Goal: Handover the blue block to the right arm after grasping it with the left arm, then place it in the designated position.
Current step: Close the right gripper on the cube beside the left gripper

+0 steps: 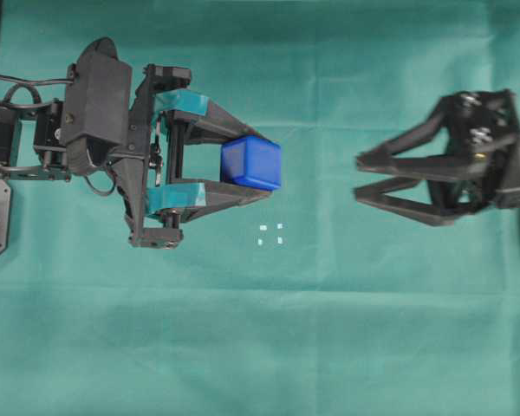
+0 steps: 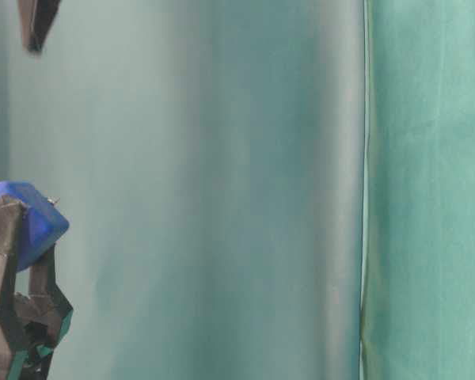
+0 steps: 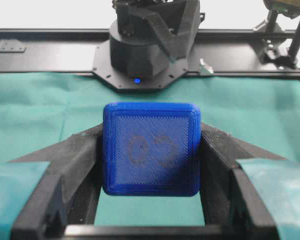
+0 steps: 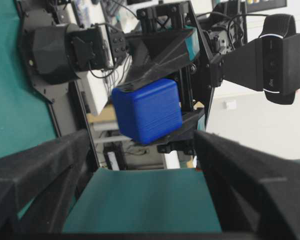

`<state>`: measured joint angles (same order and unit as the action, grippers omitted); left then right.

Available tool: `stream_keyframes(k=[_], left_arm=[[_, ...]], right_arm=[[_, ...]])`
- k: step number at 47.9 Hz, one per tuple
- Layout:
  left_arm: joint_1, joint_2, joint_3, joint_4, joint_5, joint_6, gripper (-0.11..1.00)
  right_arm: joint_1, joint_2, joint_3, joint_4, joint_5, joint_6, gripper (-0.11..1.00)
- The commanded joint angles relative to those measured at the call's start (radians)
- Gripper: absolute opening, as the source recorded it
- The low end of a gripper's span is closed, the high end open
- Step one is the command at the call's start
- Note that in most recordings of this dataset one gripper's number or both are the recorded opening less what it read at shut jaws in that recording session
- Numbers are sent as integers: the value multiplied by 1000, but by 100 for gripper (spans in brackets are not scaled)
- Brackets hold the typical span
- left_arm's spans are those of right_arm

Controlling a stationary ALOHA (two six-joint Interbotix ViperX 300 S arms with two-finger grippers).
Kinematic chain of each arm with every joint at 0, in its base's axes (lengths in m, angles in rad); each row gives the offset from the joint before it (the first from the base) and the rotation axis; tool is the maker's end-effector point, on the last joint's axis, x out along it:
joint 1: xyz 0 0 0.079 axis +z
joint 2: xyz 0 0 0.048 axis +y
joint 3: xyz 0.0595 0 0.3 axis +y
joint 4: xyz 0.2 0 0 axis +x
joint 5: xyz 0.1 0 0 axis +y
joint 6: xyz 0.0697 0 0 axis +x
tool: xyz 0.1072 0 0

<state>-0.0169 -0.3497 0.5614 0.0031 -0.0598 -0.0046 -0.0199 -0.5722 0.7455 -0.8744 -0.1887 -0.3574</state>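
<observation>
Left end effector (image 1: 258,169) gripping blue block (image 1: 252,162) with faint figure-8 mark, right end effector (image 1: 360,176) spread wide

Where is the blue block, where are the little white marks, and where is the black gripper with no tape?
blue block (image 1: 252,162): overhead view, on its top face.
white marks (image 1: 270,235): overhead view, middle of the small square they form on the cloth.
right gripper (image 1: 360,176): overhead view, midway between its plain black fingertips.
</observation>
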Motion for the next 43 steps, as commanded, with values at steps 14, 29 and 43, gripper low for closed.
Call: stream_keyframes(k=[14, 29, 43], left_arm=[[-3, -18, -12, -2, -5, 0, 46], [-3, -20, -12, -2, -6, 0, 46], [-3, -20, -11, -2, -5, 0, 46]], right_arm=[[-21, 179, -172, -8, -6, -2, 94], [-21, 307, -282, -46, -8, -2, 94], [-21, 351, -328, -46, -2, -2, 94]])
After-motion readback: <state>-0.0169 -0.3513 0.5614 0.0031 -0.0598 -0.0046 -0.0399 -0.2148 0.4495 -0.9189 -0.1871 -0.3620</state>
